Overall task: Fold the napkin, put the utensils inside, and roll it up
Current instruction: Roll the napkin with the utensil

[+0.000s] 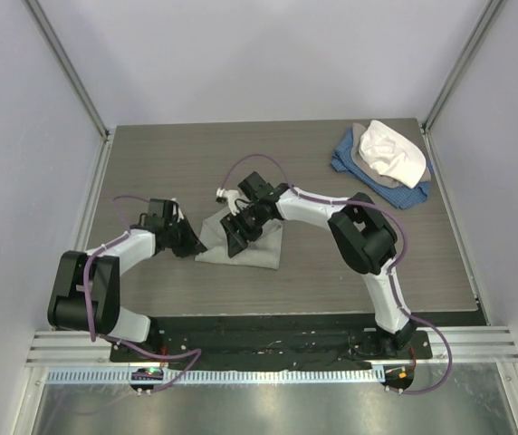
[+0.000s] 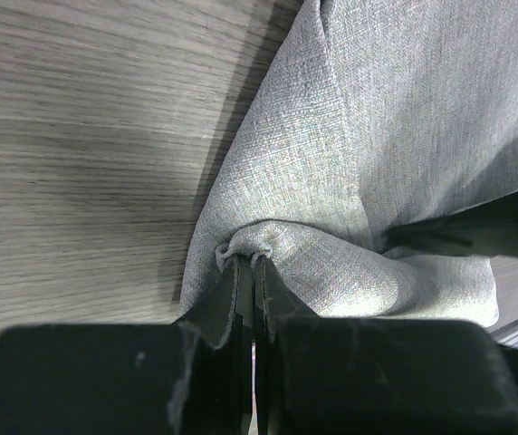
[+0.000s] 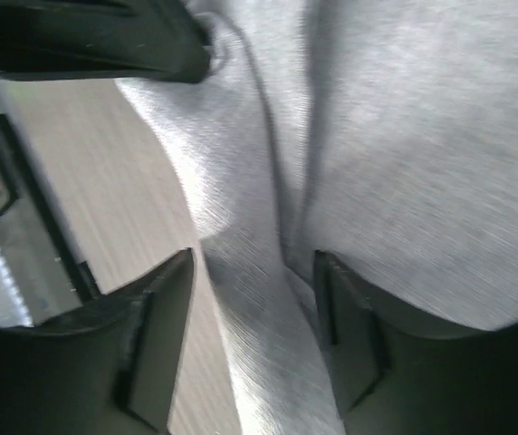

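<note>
Left jaws clamp the napkin [image 2: 404, 136] at its left edge; right jaws gape over its middle ridge. Heaped cloths [image 1: 386, 163] lie well beyond it.

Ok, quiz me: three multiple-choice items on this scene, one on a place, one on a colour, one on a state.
1. Where does the heap of cloths lie? A near left; B far right; C centre.
2. The napkin is: A light grey; B red; C green.
3. The left gripper is: A open above bare wood; B holding a spoon; C shut on the napkin's edge.
Key: B, the top view shows it in the far right corner; A, grey weave in every view; C, its wrist view shows the jaws closed on a fold.
</note>
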Controlling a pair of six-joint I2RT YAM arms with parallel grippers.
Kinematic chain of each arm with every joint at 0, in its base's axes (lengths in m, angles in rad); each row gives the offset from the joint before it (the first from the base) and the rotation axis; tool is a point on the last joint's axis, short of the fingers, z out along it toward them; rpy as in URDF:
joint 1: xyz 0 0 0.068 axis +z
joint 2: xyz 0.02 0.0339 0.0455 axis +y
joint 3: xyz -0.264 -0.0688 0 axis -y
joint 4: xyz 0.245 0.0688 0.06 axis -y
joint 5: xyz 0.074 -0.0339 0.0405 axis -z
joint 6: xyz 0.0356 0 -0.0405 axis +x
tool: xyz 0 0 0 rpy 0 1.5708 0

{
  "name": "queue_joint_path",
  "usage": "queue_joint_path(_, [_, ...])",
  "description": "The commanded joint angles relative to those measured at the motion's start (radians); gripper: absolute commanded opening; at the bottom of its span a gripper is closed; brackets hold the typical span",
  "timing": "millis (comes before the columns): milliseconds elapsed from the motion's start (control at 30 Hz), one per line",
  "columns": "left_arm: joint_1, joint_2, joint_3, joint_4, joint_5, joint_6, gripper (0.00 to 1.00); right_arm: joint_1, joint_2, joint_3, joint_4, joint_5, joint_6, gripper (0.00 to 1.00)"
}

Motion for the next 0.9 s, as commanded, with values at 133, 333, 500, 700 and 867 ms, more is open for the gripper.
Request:
queue_joint_path(133, [-0.007,0.033,0.013,-0.075,-0.049,0.026,0.00,0.007,-0.267,-0.108,0.135,0.210,-0.073,0.74])
queue_joint_path(333, [-0.006,0.041,0.039,-0.099,-0.053,0.028,0.00,0.130,-0.412,-0.298,0.307,0.503,-0.239,0.78])
queue_joint_path(500, [-0.007,0.052,0.059,-0.118,-0.047,0.031,0.00,0.297,-0.418,-0.380,0.399,0.795,-0.380,0.81])
queue_joint_path(700, [-0.006,0.062,0.079,-0.135,-0.047,0.037,0.00,0.348,-0.349,-0.371,0.413,0.829,-0.432,0.81])
queue_joint_path(867, [-0.006,0.070,0.094,-0.142,-0.046,0.041,0.00,0.351,-0.304,-0.358,0.413,0.818,-0.451,0.78])
